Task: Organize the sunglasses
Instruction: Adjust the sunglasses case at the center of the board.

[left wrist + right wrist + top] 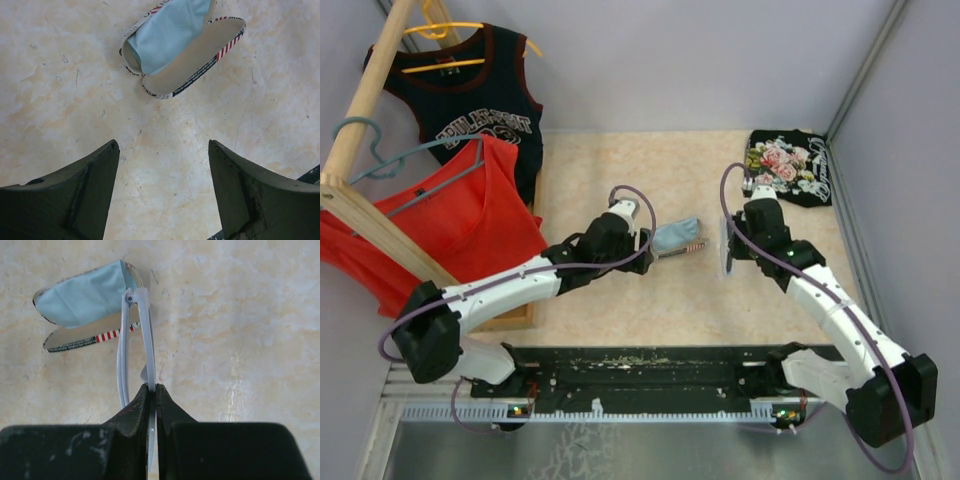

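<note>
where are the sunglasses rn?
The sunglasses are clamped in the right gripper, centre-right in the top view, just right of the open flag-print case holding the blue cloth; the open left gripper is on the case's other side.

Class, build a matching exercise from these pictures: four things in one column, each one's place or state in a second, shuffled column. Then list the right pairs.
Column 1
1. sunglasses
2. flag-print case
3. light-blue cloth
4. left gripper

Column 2
A. lies inside the case
B. fingers apart, holding nothing
C. pinched in the right gripper
D. lies open on the table

Pairs: 1-C, 2-D, 3-A, 4-B
</note>
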Action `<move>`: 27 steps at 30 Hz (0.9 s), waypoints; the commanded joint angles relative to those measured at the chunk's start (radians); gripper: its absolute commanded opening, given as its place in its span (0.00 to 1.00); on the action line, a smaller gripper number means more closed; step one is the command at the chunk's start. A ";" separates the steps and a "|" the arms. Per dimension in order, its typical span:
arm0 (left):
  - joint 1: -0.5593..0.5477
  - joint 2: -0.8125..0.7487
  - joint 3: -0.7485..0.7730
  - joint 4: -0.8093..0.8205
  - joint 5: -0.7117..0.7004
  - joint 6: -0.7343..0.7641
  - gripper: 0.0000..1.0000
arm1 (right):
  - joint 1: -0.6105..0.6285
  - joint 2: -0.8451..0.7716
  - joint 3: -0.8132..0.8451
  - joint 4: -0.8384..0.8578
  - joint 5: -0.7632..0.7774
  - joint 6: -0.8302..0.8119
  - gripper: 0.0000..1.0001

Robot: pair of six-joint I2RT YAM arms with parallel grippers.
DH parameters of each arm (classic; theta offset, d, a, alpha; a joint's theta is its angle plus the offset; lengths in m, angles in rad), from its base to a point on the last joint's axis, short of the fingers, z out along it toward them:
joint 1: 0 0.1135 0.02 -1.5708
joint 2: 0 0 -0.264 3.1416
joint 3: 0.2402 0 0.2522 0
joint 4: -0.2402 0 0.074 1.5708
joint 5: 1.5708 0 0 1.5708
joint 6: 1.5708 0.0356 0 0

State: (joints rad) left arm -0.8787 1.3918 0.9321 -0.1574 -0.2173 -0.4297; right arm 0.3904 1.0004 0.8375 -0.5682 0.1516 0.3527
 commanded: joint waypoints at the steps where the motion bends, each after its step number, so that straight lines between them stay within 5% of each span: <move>1: 0.005 -0.015 -0.013 0.016 0.037 -0.013 0.77 | -0.010 0.045 0.100 0.123 -0.020 -0.092 0.00; 12: 0.013 -0.049 -0.101 0.095 0.044 -0.001 0.79 | -0.026 0.209 0.226 0.087 -0.016 -0.267 0.00; 21: 0.016 -0.030 -0.118 0.132 0.048 -0.039 0.80 | -0.138 0.363 0.347 -0.022 -0.068 -0.217 0.00; 27: 0.016 -0.028 -0.100 0.133 -0.010 -0.207 0.84 | -0.141 0.329 0.273 0.024 -0.067 -0.128 0.00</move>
State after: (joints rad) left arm -0.8680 1.3701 0.8219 -0.0582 -0.1822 -0.5087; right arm 0.2485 1.3788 1.1301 -0.5900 0.0895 0.1600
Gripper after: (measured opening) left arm 0.827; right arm 0.042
